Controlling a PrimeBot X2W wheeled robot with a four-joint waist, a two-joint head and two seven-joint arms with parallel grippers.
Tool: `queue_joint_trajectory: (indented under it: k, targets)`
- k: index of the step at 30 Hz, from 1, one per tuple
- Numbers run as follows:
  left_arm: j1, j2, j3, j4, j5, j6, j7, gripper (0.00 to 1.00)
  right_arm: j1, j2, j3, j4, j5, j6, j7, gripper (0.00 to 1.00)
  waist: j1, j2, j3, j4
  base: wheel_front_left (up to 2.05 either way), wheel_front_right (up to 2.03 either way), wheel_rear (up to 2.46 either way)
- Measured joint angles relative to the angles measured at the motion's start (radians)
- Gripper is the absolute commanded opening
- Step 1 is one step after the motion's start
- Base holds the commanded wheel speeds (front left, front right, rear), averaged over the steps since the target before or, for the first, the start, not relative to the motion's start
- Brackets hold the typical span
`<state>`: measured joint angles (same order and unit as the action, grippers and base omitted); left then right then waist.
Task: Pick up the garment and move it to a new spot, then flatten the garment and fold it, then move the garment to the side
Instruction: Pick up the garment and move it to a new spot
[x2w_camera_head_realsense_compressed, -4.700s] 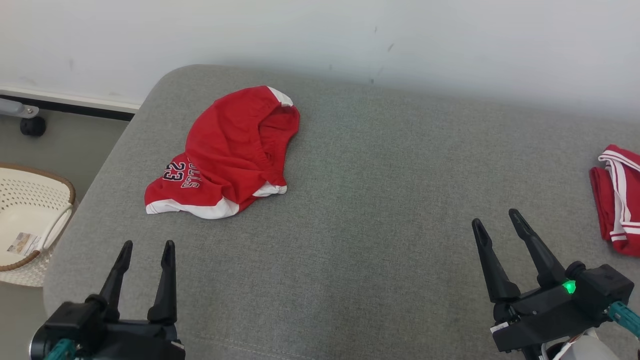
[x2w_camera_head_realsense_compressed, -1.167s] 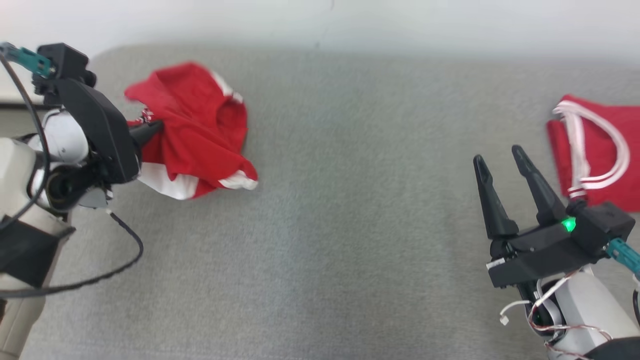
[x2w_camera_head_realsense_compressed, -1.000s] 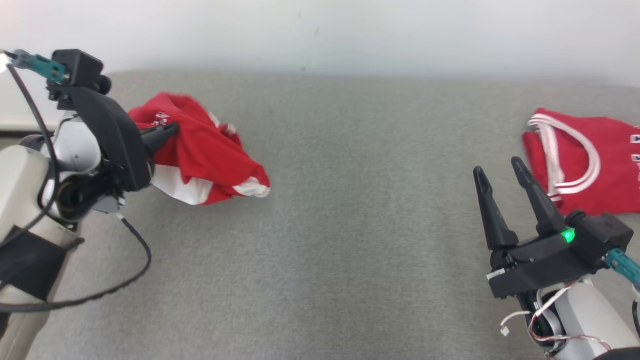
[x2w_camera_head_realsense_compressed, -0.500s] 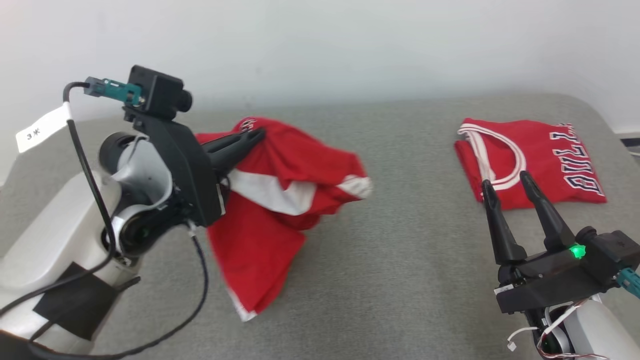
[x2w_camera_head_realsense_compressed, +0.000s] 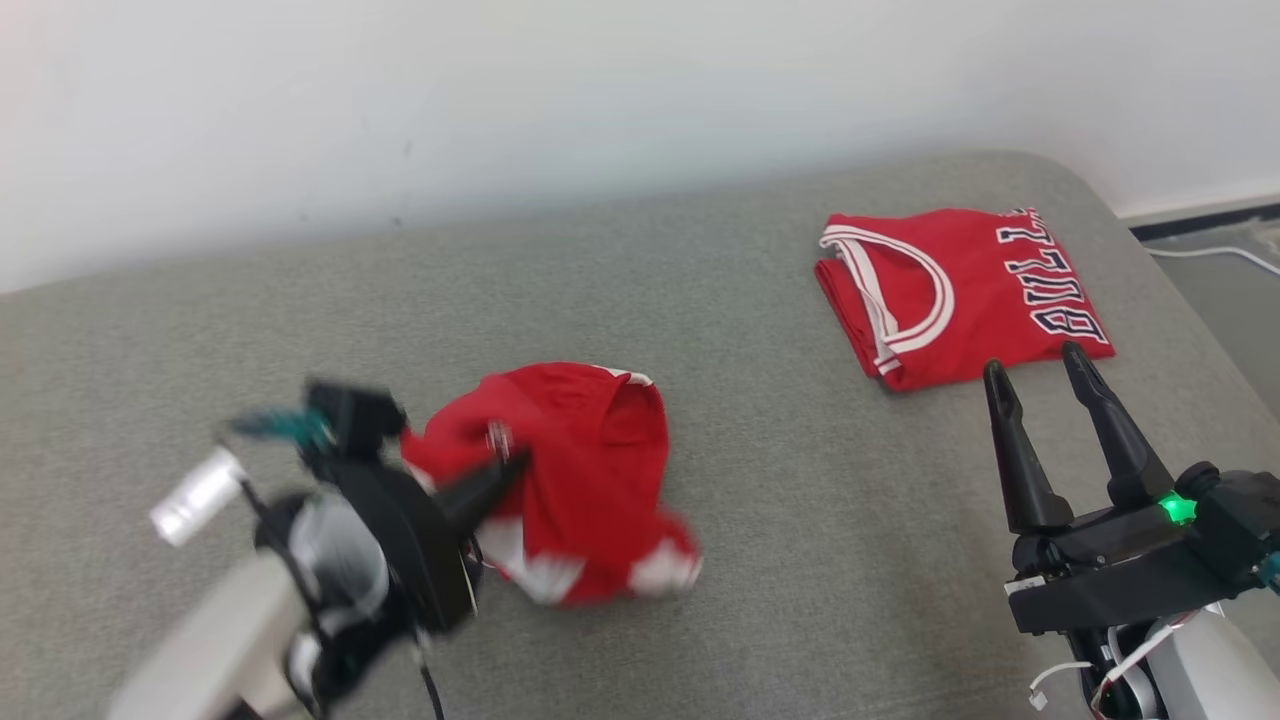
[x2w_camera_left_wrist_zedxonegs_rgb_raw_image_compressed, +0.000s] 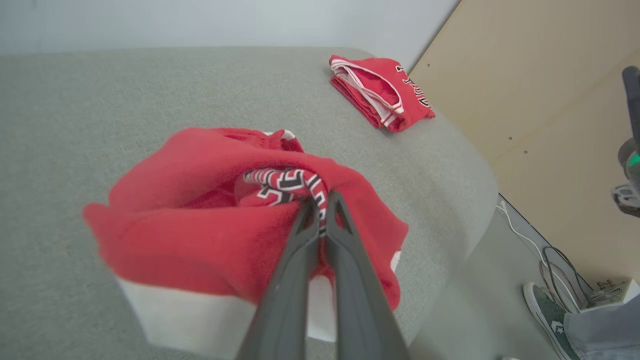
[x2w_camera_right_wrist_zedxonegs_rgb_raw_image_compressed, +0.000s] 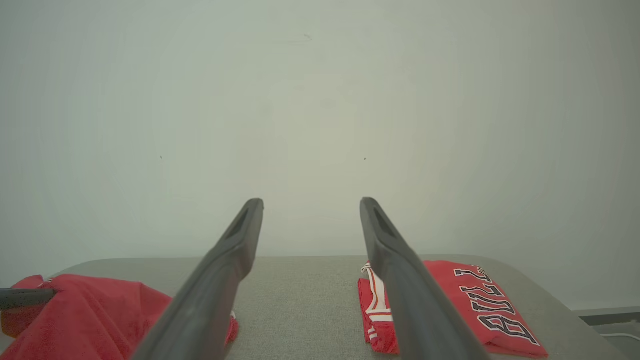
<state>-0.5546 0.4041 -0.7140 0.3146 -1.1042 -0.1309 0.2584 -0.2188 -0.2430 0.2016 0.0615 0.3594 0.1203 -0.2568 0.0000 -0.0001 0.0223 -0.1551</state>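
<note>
The garment (x2w_camera_head_realsense_compressed: 585, 470), red shorts with white trim and dark lettering, lies bunched near the middle of the grey cushioned surface (x2w_camera_head_realsense_compressed: 700, 300). My left gripper (x2w_camera_head_realsense_compressed: 510, 465) is shut on a fold of it; in the left wrist view the two fingers pinch the lettered cloth (x2w_camera_left_wrist_zedxonegs_rgb_raw_image_compressed: 292, 182) at the left gripper (x2w_camera_left_wrist_zedxonegs_rgb_raw_image_compressed: 322, 197). In that view the garment (x2w_camera_left_wrist_zedxonegs_rgb_raw_image_compressed: 200, 220) sags around the fingers. My right gripper (x2w_camera_head_realsense_compressed: 1035, 360) stands open at the lower right, holding nothing, and its open right gripper (x2w_camera_right_wrist_zedxonegs_rgb_raw_image_compressed: 310, 202) faces the wall, with the garment (x2w_camera_right_wrist_zedxonegs_rgb_raw_image_compressed: 95, 315) at the lower left.
A folded red jersey (x2w_camera_head_realsense_compressed: 960, 290) with white trim and dark letters lies at the far right of the surface, just beyond my right fingertips. The surface's rounded right edge (x2w_camera_head_realsense_compressed: 1190, 320) drops to the floor, where a white cable (x2w_camera_head_realsense_compressed: 1210, 255) runs. A shoe (x2w_camera_left_wrist_zedxonegs_rgb_raw_image_compressed: 547, 312) stands on the floor.
My left gripper took hold of the garment at the far left and carried it right and nearer, toward the middle. The camera swung right, bringing the folded jersey fully into view.
</note>
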Motion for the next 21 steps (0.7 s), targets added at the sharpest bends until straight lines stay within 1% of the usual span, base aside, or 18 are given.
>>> queue_joint_trajectory:
  k: [5,10,11,12,13,14,21]
  targets:
    - [0.078,-0.053,-0.065,0.101,0.058,0.000,-0.056,0.00,0.006,-0.003,-0.006,-0.006,0.000,0.000,0.000,1.00,0.0001,0.0000,0.020,-0.020,0.00,0.00,0.00]
    - [0.089,-0.080,-0.078,0.153,0.069,0.000,-0.095,0.00,0.008,-0.013,-0.021,-0.009,0.000,0.000,0.000,1.00,0.0001,0.0001,0.030,-0.023,0.00,0.00,0.00]
    - [0.088,-0.088,-0.079,0.163,0.074,0.000,-0.105,0.31,0.008,-0.015,-0.024,-0.006,0.000,0.000,0.000,1.00,0.0001,0.0000,0.031,-0.021,0.00,0.00,0.00]
    - [0.088,-0.094,-0.085,0.175,0.101,0.000,-0.128,0.47,0.009,-0.015,-0.023,0.006,0.000,0.000,0.000,1.00,0.0001,0.0001,0.029,-0.015,0.00,0.00,0.00]
    - [0.088,-0.094,-0.085,0.175,0.101,0.000,-0.128,0.92,0.009,-0.015,-0.023,0.006,0.000,0.000,0.000,1.00,0.0001,0.0001,0.029,-0.015,0.00,0.00,0.00]
    - [0.088,-0.094,-0.086,0.179,0.112,0.000,-0.139,1.00,0.010,-0.014,-0.021,0.008,0.000,0.000,0.000,1.00,0.0000,0.0001,0.028,-0.011,0.00,0.00,0.00]
    - [0.088,-0.105,-0.081,0.170,0.149,0.000,-0.249,1.00,0.046,-0.013,-0.008,0.028,0.000,0.003,0.000,1.00,0.0000,0.0001,0.013,0.021,0.00,0.00,0.00]
